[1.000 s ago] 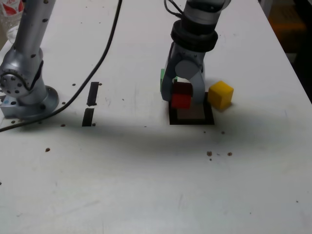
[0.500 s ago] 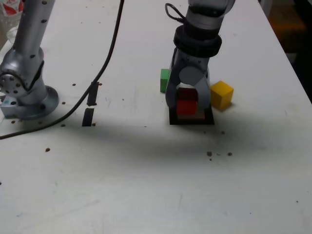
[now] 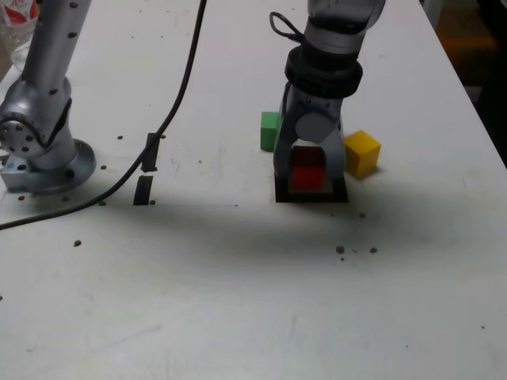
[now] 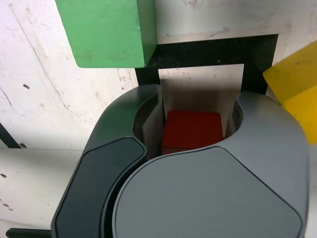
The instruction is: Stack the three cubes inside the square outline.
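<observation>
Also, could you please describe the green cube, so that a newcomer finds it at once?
On the white table, find the square outline of black tape. By its far side in the exterior view, toward the left, sits the green cube. Unlike the red cube, it is outside the claw.

The Z1 arm (image 3: 337,39) reaches down from the exterior view's top, its wrist (image 3: 323,73) above the jaws and leaning slightly toward the exterior view's right; the parallel gripper (image 3: 310,170) points downward; its two curved fingers (image 4: 272,129) stand apart, with a narrow gap between the jaws.
</observation>
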Motion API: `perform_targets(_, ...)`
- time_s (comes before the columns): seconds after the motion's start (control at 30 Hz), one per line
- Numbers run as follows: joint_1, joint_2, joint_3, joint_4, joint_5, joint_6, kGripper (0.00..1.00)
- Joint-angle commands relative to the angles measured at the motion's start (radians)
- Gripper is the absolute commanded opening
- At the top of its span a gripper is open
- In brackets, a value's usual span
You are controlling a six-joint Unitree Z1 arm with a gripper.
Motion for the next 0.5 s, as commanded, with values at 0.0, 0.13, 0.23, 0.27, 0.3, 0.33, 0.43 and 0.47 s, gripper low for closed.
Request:
perform_targets(0.0, 0.01, 0.001, 0.001, -0.003, 0.009, -0.001, 0.18)
perform_targets(0.13, 0.018, -0.001, 0.001, -0.003, 0.024, -0.001, 0.24)
perform_targets(0.23, 0.019, -0.002, 0.001, 0.0, 0.026, -0.001, 0.38)
perform_targets(0.27, 0.019, -0.002, 0.002, 0.001, 0.024, -0.001, 0.41)
perform_targets(0.3, 0.019, -0.002, 0.002, 0.003, 0.022, -0.001, 0.44)
perform_targets(0.33, 0.019, -0.002, 0.003, 0.005, 0.02, -0.001, 0.47)
perform_targets(0.43, 0.019, -0.002, 0.004, 0.01, 0.015, -0.001, 0.52)
perform_targets(0.47, 0.019, -0.002, 0.004, 0.012, 0.015, -0.001, 0.54)
